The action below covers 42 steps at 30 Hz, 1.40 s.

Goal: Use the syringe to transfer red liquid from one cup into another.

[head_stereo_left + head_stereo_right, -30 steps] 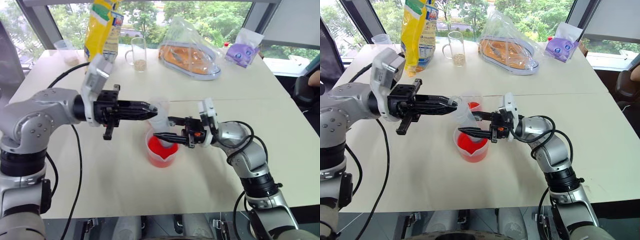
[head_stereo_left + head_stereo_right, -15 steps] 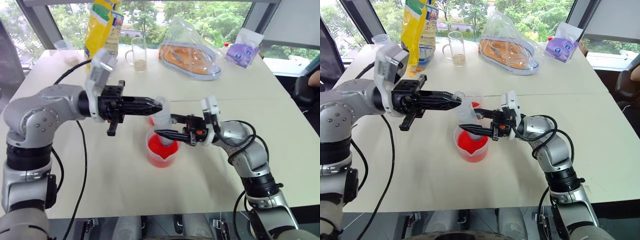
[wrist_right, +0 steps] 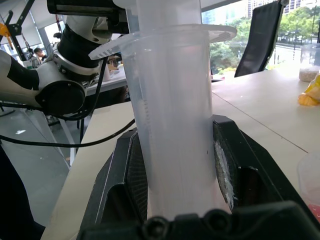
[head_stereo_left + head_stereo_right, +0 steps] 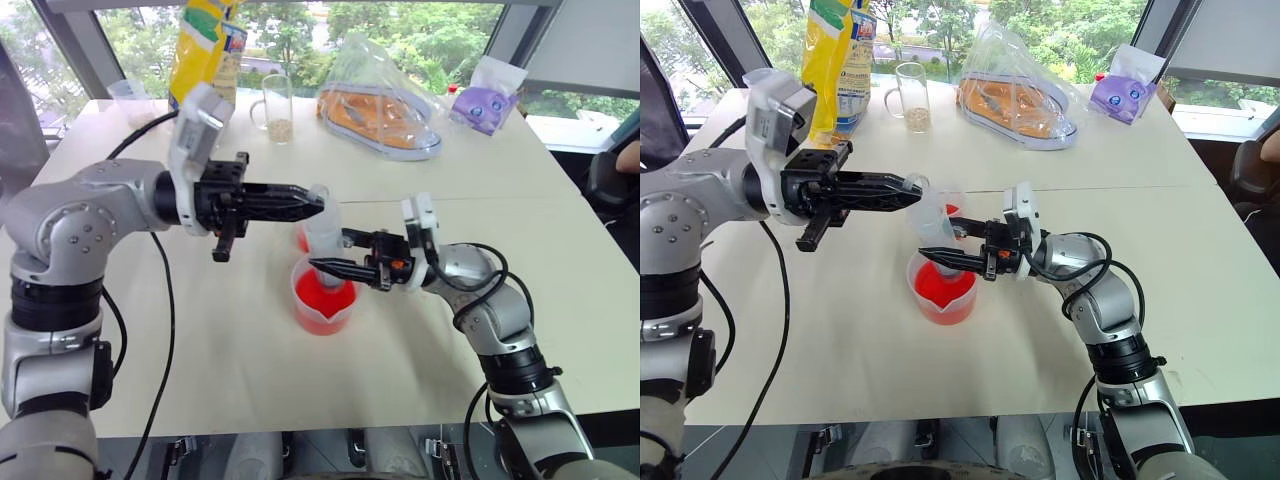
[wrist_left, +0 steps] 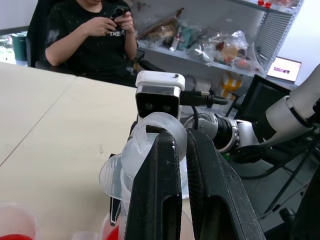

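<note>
Head pair: high, facing forward and down over the table (image 4: 560, 250).
Wrist views: close, along each gripper.
Shared: the syringe (image 3: 170, 115).

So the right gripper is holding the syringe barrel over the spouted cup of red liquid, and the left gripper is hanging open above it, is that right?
Not quite. The left gripper is not open: the left wrist view shows its fingers shut on the syringe's plunger top. The rest holds: the right gripper grips the syringe barrel over the spouted cup of red liquid.
</note>
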Motion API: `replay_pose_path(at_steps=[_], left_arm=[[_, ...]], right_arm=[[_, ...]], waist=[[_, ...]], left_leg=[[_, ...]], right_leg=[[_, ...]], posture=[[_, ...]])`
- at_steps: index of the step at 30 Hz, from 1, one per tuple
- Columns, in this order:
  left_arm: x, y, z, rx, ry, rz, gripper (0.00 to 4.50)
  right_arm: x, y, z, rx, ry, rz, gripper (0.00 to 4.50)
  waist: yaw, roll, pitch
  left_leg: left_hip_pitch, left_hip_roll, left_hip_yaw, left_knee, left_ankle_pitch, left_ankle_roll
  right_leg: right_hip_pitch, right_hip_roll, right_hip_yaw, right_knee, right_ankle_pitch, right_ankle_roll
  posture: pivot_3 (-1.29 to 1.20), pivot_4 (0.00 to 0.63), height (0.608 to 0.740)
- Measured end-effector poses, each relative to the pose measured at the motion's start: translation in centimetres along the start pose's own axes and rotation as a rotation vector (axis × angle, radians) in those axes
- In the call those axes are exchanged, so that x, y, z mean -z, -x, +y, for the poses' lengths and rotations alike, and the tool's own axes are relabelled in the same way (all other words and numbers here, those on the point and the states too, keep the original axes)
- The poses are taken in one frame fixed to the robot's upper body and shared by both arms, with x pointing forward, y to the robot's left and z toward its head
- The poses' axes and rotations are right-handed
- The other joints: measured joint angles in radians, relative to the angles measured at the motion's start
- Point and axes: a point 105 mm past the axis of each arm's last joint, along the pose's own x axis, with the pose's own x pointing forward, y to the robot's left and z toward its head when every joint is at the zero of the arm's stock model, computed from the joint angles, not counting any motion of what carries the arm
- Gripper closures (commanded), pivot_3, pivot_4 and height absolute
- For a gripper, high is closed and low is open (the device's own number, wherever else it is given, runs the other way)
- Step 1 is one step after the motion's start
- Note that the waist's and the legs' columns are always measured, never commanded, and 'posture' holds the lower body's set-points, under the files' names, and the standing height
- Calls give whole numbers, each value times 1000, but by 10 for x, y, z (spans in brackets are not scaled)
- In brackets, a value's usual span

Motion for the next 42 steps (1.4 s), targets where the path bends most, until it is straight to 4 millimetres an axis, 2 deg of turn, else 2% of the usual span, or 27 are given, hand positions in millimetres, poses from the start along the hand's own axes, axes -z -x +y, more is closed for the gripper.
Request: replay_pose_path(at_steps=[32,35,39,41,42], left_arm=[[-1,4,0,2,-20,-1,4475],[-2,8,1,-21,-30,1,3437],[-4,11,3,-56,-38,-1,1433],[-1,12,4,-66,-28,0,271],[-1,12,5,-71,-26,0,49]], right_arm=[[-1,-2,-1,-9,-25,13,3062],[-5,-3,0,-13,-30,15,3062],[-18,-5,2,-18,-30,-14,3062],[-28,-6,2,-19,-15,-34,3062],[-31,-6,3,-22,-13,-44,3062]], waist=[[0,0,0],[0,0,0],[0,0,0],[0,0,0],[1,0,0]], left_leg=[[0,0,0,0,0,0],[0,0,0,0,0,0],[0,0,0,0,0,0],[0,0,0,0,0,0],[0,0,0,0,0,0]], right_leg=[[0,0,0,0,0,0],[0,0,0,0,0,0],[0,0,0,0,0,0],[0,0,0,0,0,0],[0,0,0,0,0,0]], posture=[[0,150,740],[0,150,740],[0,150,740],[0,150,740],[0,150,740]])
